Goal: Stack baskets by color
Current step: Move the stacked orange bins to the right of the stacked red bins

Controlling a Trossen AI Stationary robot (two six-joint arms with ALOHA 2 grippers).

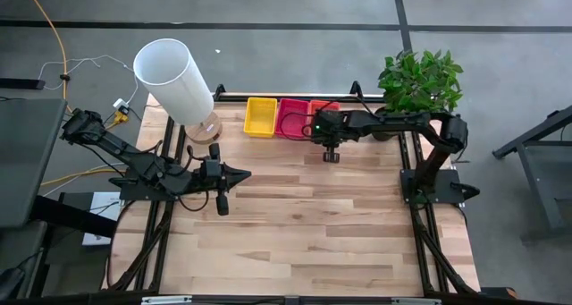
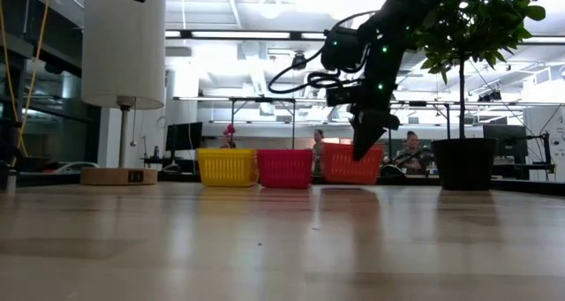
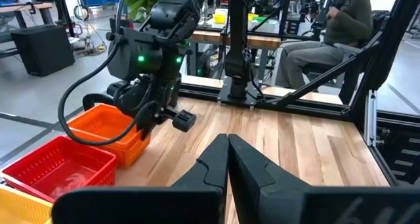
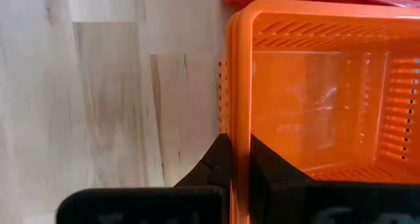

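- Right wrist view: the right gripper (image 4: pixel 239 159) has its fingers (image 4: pixel 213 165) pinched on the near wall of the orange basket (image 4: pixel 315 92), 1 inside and 1 outside. That rim looks doubled, so I'd guess 2 orange ones are nested.
- High view: the yellow basket (image 1: pixel 260 116), red basket (image 1: pixel 292 116) and orange one sit in 1 row at the table's (image 1: pixel 295 242) far edge, touching.
- Low view: all 3 rest flat beside the white lamp (image 2: pixel 123 45).
- Left wrist view: the left gripper (image 3: pixel 228 159) hangs closed and empty over mid-table.
- Done well, it should let go straight up, so the orange stack isn't dragged.
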